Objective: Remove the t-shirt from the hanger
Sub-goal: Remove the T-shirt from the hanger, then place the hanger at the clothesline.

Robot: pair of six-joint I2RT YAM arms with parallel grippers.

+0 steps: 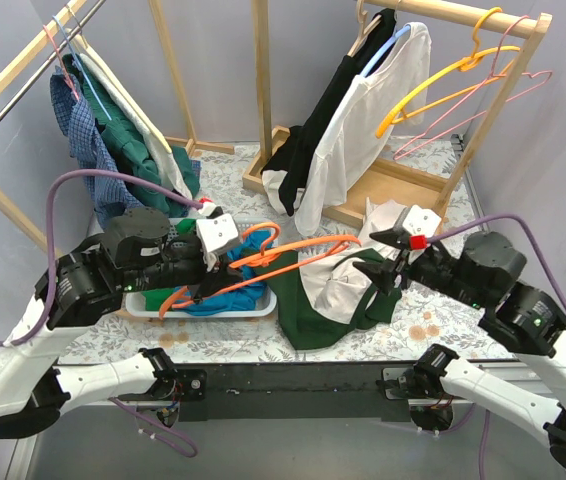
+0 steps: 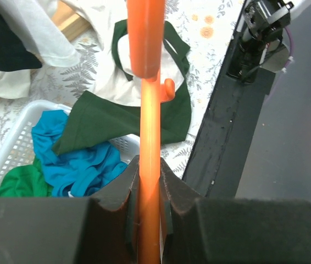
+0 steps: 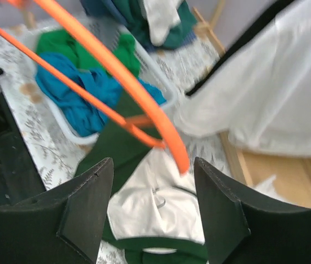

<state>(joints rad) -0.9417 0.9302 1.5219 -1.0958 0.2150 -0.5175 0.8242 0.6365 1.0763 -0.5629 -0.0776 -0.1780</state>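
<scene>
Orange hanger: clamped in the left gripper. The fingers are closed almost fully on its straight bar, one on each side. In the top view the hanger is held above the worktop, reaching from the gripper toward 3 o'clock. Both its arms look bare.

Right gripper: fingers spread wide and holding nothing. They hang in the air, apart from both cloth and hanger. The hanger's free tip sits between them in the wrist view, farther off.

T-shirt: dark green outside with a white inside showing. It lies crumpled on the worktop, off the hanger and beneath it. From above it sits between the two grippers, at 3 o'clock from the left fingers and 9 o'clock from the right fingers. Neither pair touches it. Its green edge at 9 o'clock rests against the white basket. Whether the hanger's tip brushes the cloth cannot be told.

Basket: on the worktop under the left gripper, holding a blue garment and a green one.

Far side: a wooden rack at 1 o'clock carries black and white garments plus yellow and pink hangers. A second rail at 11 o'clock carries checked blue and green clothes.
</scene>
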